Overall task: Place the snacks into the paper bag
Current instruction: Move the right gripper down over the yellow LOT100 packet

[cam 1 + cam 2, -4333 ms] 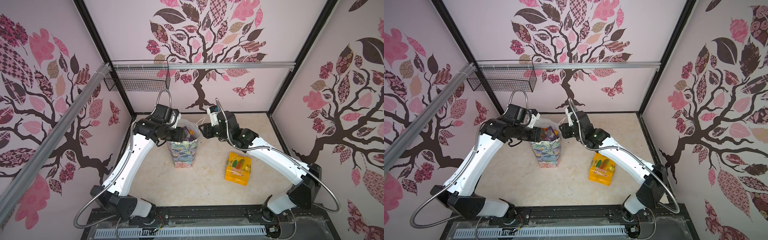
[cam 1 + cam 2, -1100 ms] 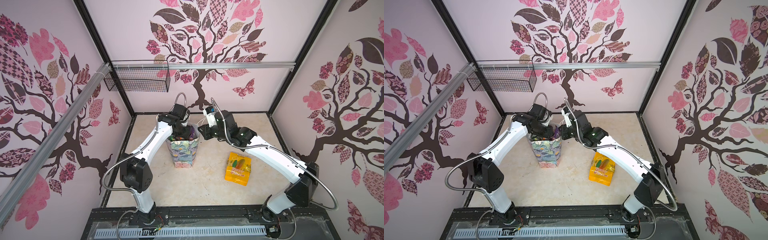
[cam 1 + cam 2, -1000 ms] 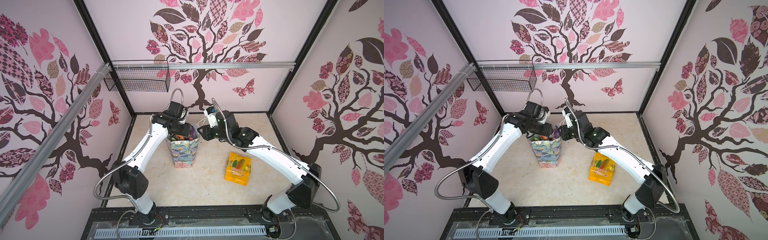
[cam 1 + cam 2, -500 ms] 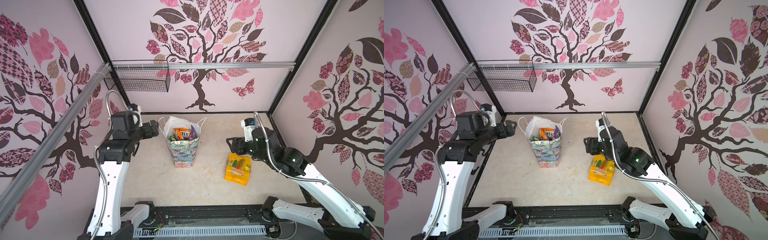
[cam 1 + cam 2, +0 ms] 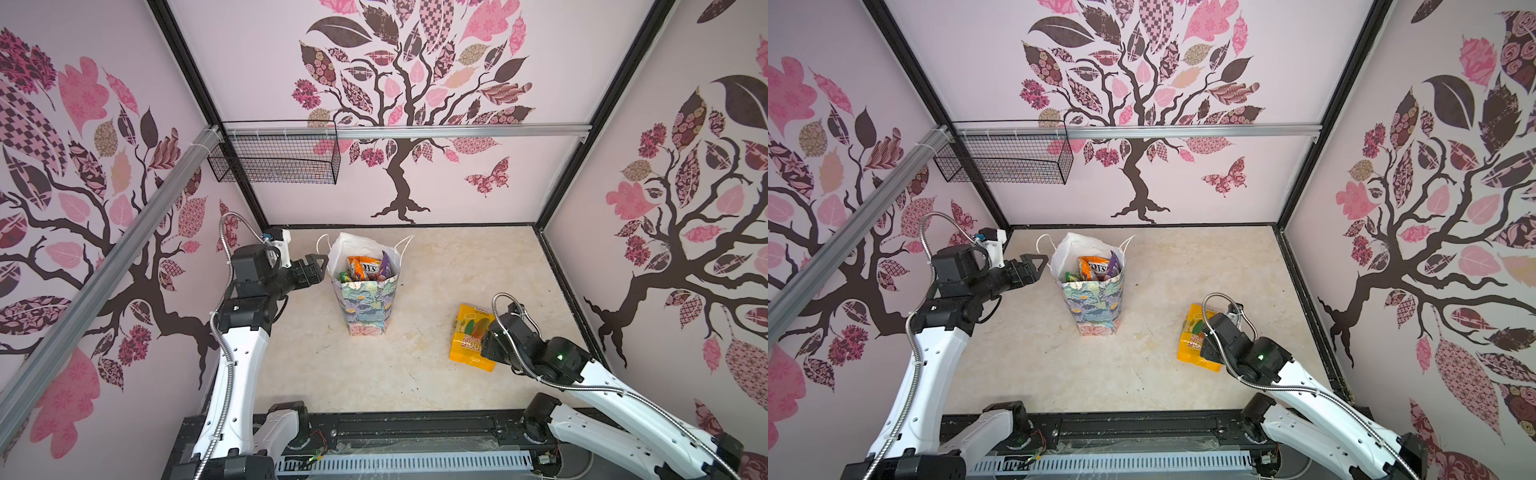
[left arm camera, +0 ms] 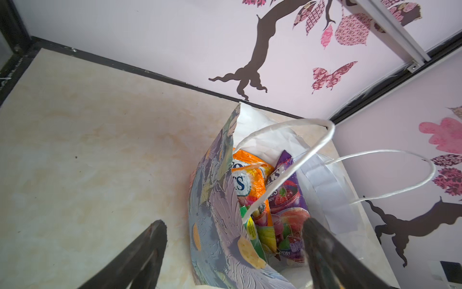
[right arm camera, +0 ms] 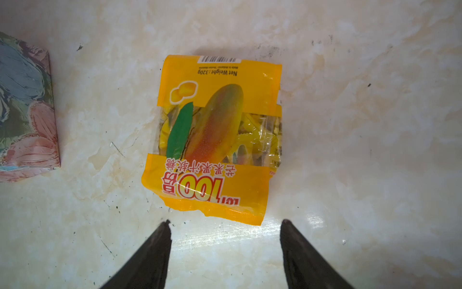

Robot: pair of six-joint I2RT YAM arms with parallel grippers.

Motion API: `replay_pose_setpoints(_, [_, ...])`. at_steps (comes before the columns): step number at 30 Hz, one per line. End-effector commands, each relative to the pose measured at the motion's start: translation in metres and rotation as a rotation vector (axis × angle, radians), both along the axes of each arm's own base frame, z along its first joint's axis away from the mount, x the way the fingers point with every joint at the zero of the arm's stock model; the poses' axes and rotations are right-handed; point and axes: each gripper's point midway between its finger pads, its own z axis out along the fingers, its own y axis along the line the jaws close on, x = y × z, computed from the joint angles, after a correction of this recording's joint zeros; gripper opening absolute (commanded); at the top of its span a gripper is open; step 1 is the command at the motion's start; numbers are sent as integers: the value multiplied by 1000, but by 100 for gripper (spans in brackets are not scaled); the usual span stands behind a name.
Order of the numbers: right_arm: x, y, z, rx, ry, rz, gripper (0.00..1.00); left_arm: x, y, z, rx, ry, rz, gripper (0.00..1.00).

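The paper bag (image 5: 365, 305) stands upright left of the middle of the pale, stone-look desk (image 5: 457, 266). It is tall, with painted flowers outside, white paper inside, and thin white cord handles (image 6: 325, 140). Shiny, crinkly snacks (image 5: 368, 270) poke out of its top: an orange packet (image 6: 250, 175) and a purple packet (image 6: 287, 197). One flat yellow packet (image 7: 215, 135) with a mango picture lies on the desk, well apart from the bag. The left claw (image 5: 318, 267) is wide open and empty, just beside the bag's top edge. The right claw (image 7: 226, 222) is open and empty too, hanging over the yellow packet's edge. A black wire basket (image 5: 274, 162) hangs up on the back wall.
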Motion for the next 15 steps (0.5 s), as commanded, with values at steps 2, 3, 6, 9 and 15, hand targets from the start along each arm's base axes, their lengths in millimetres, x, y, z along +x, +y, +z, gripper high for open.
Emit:
replay_pose_setpoints(2, [0,-2,-17,73,7,-79,71,-7,-9,12,-2,-61,-60,88])
replay_pose_setpoints(3, [-1,-2,-22,82,14,-80,71,-9,-10,11,1,-52,-69,89])
replay_pose_setpoints(6, [-4,-4,-27,100,12,-89,71,-10,-11,9,18,-51,-77,89])
replay_pose_setpoints(9, [-6,-6,-30,120,11,-107,71,-3,-11,11,18,-64,-72,88])
replay_pose_setpoints(15, [-7,1,-45,163,15,-87,70,18,-26,19,-3,-101,-125,72])
